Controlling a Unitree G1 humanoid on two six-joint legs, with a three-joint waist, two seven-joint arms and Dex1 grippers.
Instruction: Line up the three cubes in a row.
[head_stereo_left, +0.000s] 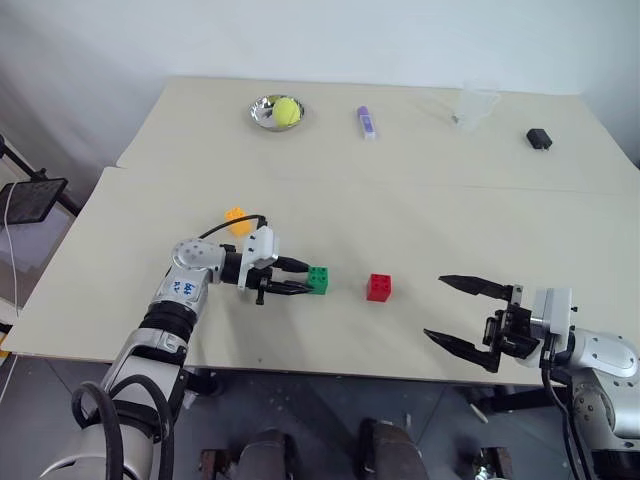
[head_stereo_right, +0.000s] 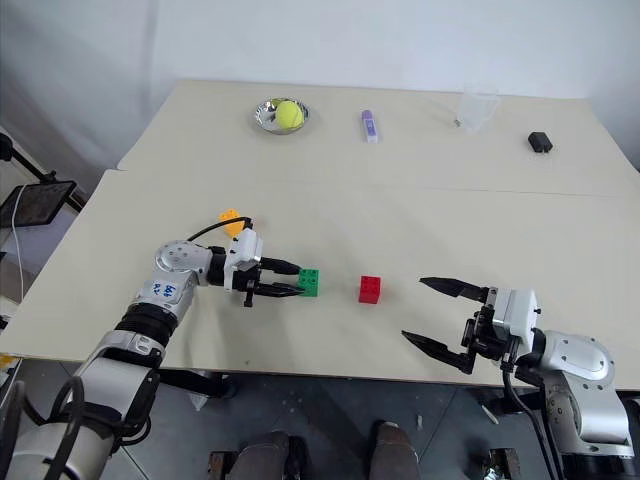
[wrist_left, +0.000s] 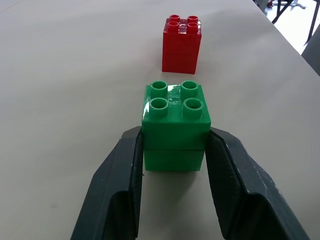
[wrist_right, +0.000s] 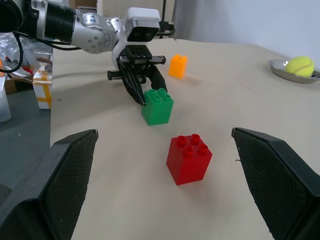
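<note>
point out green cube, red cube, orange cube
green cube (wrist_left: 175, 117), left wrist view, front face below the studs
red cube (wrist_right: 189, 159), right wrist view, near faces' shared corner
orange cube (head_stereo_left: 236, 219), left eye view, top

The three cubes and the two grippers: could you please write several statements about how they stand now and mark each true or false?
1. The left gripper is shut on the green cube. True.
2. The red cube touches the green cube. False: a gap of bare table lies between them.
3. The right gripper holds the red cube. False: its fingers stand wide open and empty, off to the red cube's right.
4. The orange cube stands behind the left arm, apart from the other two. True.
5. The tennis ball lies loose on the table. False: it sits in the metal bowl.
</note>
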